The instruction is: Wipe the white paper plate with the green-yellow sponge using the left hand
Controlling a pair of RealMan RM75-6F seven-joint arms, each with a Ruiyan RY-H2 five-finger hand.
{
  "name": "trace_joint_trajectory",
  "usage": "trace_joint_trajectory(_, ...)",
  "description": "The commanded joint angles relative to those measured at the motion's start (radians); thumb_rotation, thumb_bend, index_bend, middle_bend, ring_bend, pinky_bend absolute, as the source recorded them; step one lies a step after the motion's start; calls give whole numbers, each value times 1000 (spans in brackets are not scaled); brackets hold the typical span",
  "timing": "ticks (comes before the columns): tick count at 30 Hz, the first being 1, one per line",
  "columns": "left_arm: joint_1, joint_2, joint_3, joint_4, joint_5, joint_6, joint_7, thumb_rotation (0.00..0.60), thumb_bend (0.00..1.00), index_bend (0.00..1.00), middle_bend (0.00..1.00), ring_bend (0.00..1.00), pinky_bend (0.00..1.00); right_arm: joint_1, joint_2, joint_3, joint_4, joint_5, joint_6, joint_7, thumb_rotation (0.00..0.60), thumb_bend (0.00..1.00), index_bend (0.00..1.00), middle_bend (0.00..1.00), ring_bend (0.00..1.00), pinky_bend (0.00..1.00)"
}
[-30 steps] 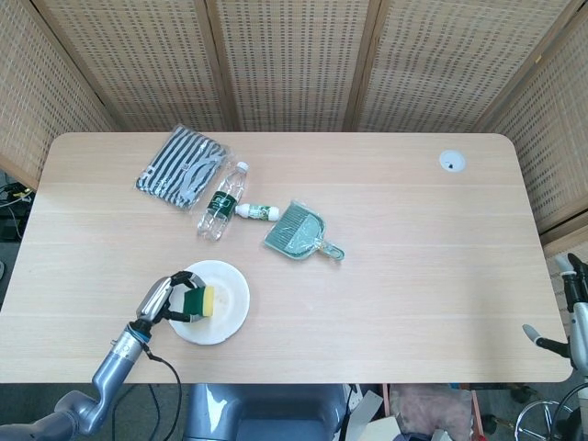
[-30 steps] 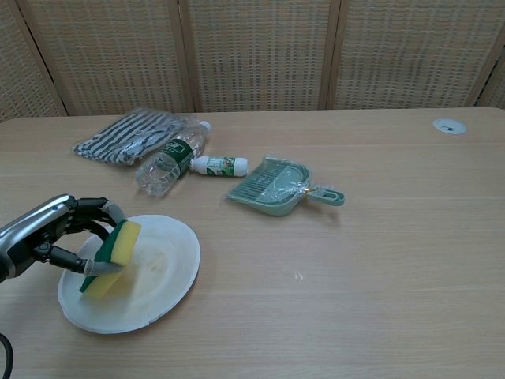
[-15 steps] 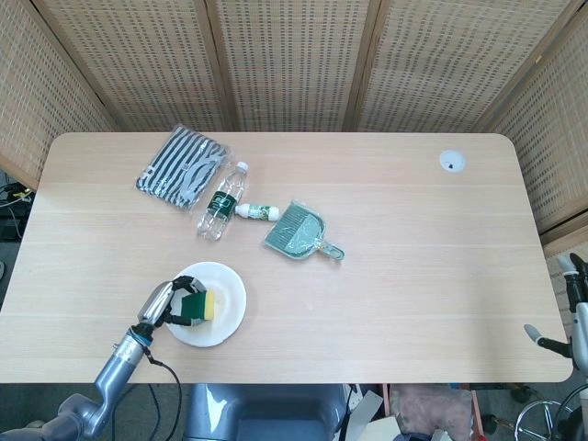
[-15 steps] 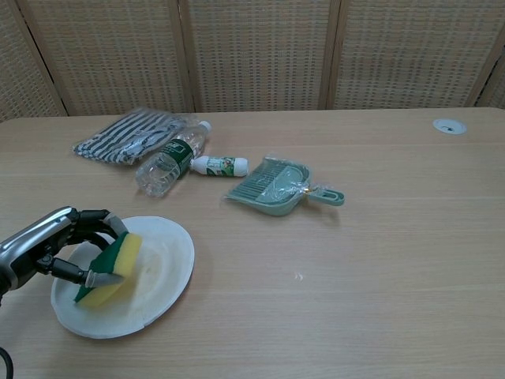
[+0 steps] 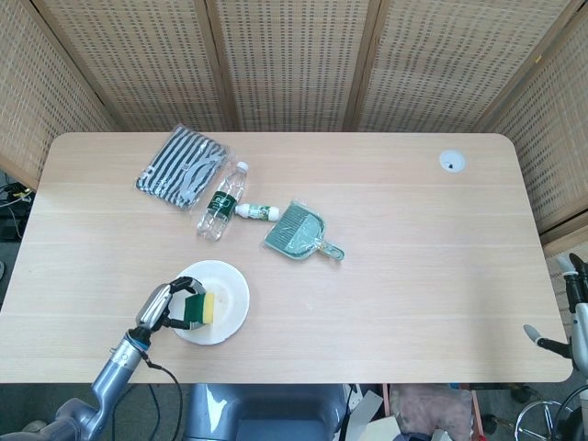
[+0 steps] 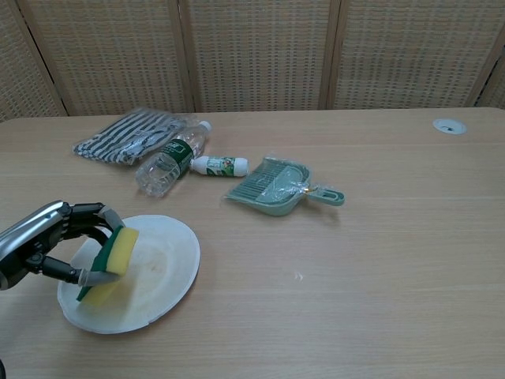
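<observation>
Nearest the robot, at the front left of the light wooden surface (image 5: 413, 276), the left hand (image 6: 39, 241) grips the green-yellow sponge (image 6: 110, 257) between its fingers. The sponge stands tilted on its edge, yellow side facing right, pressed onto the left part of the white paper plate (image 6: 162, 268). In the head view, the same left hand (image 5: 158, 306) and sponge (image 5: 198, 309) sit over the plate (image 5: 230, 299), close to the front edge of the surface.

At the far right edge of the head view, beyond the surface, part of the right hand (image 5: 571, 312) shows. Its fingers are open.

Further back, near the middle, a small green dustpan (image 6: 276, 185) lies flat, its handle pointing right. Just left of it lies a small white tube with a green label (image 6: 219, 166). Touching the tube's left end, a clear plastic water bottle (image 6: 170, 158) lies on its side. Behind the bottle, a black-and-white striped cloth in a clear bag (image 6: 126, 134) lies flat. At the far right corner, a round white cable port (image 6: 449, 125) is set into the surface.
</observation>
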Motion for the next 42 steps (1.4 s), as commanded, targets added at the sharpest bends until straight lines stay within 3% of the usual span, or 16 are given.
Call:
trace_joint_trajectory(1,7,-8,8,14,4,-9,10,600,65,661,500,308,356,0,0,0,0,0,0,0,600,0,0,0,0,0)
trace_joint_trajectory(22,2,-34,0,57,-4,-24,8,600,77,660,500,308,356,-1,0,0,1,0,2,-1,600,0,0,0,0,0)
trace_joint_trajectory(28,-16,10,-48,-33,-23,28,-47,600,74,661,501,308,356,-2,1,1,1,1,3,5,600,0,0,0,0,0)
trace_joint_trajectory(33,-58,106,-126,-182,-58,55,-4,600,72,661,500,308,356,-2,2,0,1,-1,2,4,600,0,0,0,0,0)
trace_joint_trajectory(38,-141,252,-159,-271,-102,-125,143,600,73,661,501,308,330,-2,1,0,1,-1,2,3,600,0,0,0,0,0)
trace_joint_trajectory(42,-183,320,-167,-270,-136,-248,264,600,73,660,501,308,322,0,1,1,0,4,-1,-3,600,0,0,0,0,0)
